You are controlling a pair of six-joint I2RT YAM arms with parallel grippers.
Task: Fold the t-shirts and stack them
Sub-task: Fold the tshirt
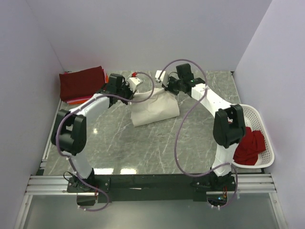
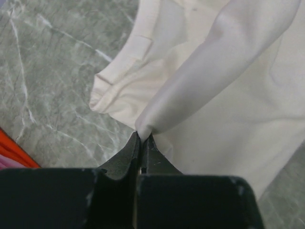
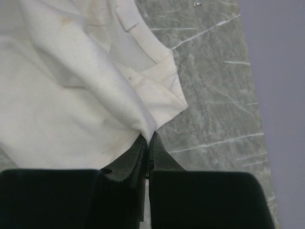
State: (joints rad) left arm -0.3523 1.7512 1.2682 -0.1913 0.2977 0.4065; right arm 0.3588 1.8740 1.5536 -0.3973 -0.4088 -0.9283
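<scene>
The cream-white t-shirt [image 1: 155, 110] lies partly folded at the back middle of the table. My left gripper [image 1: 135, 86] is shut on its far left edge; in the left wrist view the cloth [image 2: 224, 86] rises as a taut fold from the pinched tips [image 2: 143, 135]. My right gripper [image 1: 164, 85] is shut on its far right edge; the right wrist view shows the cloth [image 3: 71, 86] pinched at the tips [image 3: 148, 136]. A dark maroon t-shirt [image 1: 82, 82] lies on an orange-pink one [image 1: 72, 100] at the back left. A bright red t-shirt [image 1: 249, 144] sits in the basket.
The white lattice basket [image 1: 265, 125] stands at the right edge. White walls close in the marble table [image 1: 143, 148] at the back and both sides. An orange cloth edge [image 2: 12, 153] shows at the left of the left wrist view.
</scene>
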